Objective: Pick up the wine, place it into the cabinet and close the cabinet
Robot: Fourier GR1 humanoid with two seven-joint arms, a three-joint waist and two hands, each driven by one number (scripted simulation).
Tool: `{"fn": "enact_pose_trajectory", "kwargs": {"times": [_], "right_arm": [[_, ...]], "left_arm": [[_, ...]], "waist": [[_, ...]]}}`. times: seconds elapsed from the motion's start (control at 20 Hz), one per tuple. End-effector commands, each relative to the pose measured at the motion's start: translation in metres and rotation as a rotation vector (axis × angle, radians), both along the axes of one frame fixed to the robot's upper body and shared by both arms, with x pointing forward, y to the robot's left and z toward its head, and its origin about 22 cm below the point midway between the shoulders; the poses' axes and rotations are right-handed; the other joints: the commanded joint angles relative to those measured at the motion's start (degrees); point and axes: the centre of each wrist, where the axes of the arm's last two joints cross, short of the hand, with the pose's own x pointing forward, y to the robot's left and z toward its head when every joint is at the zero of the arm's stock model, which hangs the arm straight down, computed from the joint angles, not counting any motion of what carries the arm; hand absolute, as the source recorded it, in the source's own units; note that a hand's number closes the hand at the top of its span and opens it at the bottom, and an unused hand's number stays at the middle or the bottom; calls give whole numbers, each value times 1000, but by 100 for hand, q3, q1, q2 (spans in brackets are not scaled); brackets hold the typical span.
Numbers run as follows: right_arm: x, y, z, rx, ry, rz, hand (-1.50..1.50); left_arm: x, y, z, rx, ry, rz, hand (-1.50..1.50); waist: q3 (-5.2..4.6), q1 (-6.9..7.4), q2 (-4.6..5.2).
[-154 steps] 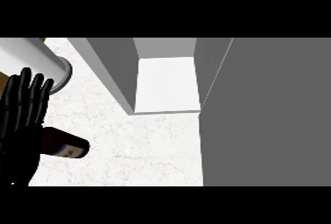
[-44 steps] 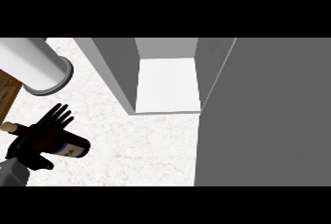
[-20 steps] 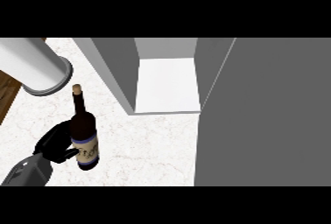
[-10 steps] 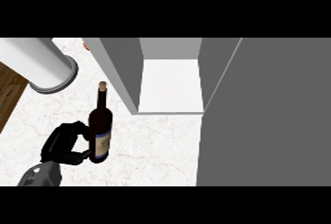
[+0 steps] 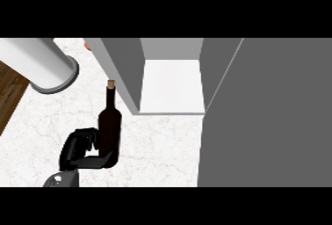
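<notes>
Item: wine (image 5: 110, 125), one dark bottle, corked, held in the left hand (image 5: 83, 151), whose fingers and thumb were curled round the lower body of the bottle. Position: over the pale marbled counter (image 5: 162, 145), left of centre in the head view, just left of the cabinet (image 5: 123, 66). Long axis: running up the view, cork end away from the robot and base end at the hand; the cork stood close beside the cabinet's left wall, whether touching could not be told. Key relation: the cabinet's open compartment, with its white floor, lay to the right of the bottle and further from the robot, with the left wall standing between neck and opening; by judgement the bottle would need to go rightward round that wall's front edge before going in. The left hand was the only hand near; the right hand showed nowhere. Door (image 5: 266, 114): a large grey panel filling the view's right side, read as the open cabinet door, cut off by the frame. Other: a white cylinder (image 5: 39, 63) at upper left, cut by the frame, identity unclear; a small orange thing at the top edge beside the cabinet, too little showing to name. Hidden: the bottle's base and label behind the fingers; whether the bottle was clear of the counter could not be told.
</notes>
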Motion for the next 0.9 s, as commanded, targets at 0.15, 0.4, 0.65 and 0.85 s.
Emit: {"fn": "enact_pose_trajectory", "kwargs": {"times": [0.15,0.4,0.65,0.85], "right_arm": [[-24,-5,25,35,-38,31,-150],[-18,-2,21,38,-24,17,-150],[-22,3,21,51,-48,2,-150],[-23,5,21,48,-25,32,-150]], "left_arm": [[28,-56,34,38,1,36,150],[33,-78,57,69,-4,24,150],[50,-112,80,103,26,15,150],[73,-132,83,231,8,5,150]], "waist": [[-1,-36,1],[-5,-11,15],[-5,-36,9],[-7,-77,22]]}}
